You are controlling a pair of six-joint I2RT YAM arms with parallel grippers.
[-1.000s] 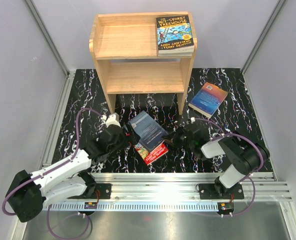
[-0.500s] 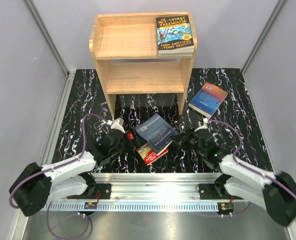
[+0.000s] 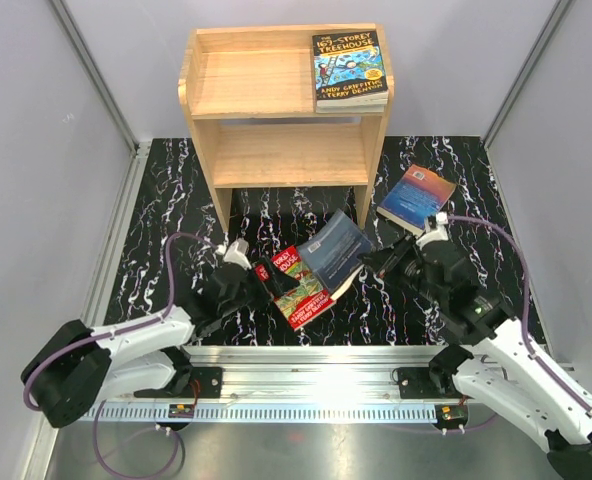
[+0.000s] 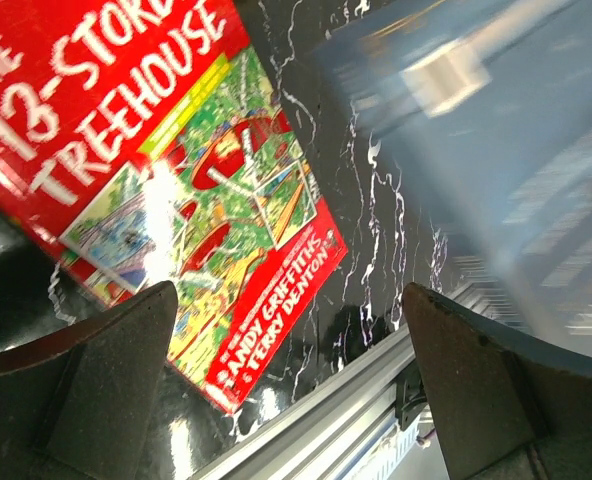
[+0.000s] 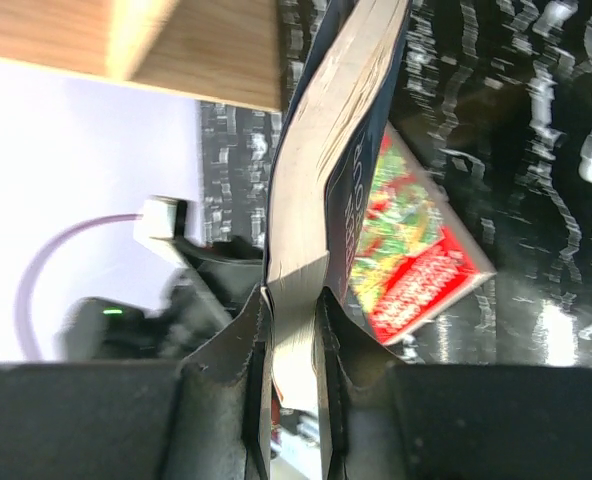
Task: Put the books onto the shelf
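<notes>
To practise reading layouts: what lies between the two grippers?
Top view: the red book, flat, and the tilted blue book the right gripper holds.

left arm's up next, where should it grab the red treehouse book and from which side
Grip the red book at the long edge nearest the left gripper, coming low from the robot's left. It lies flat and thin, cover up, so fingers from straight above would likely find nothing to close on, and the tilted blue book in the right gripper crowds its other side.
</notes>
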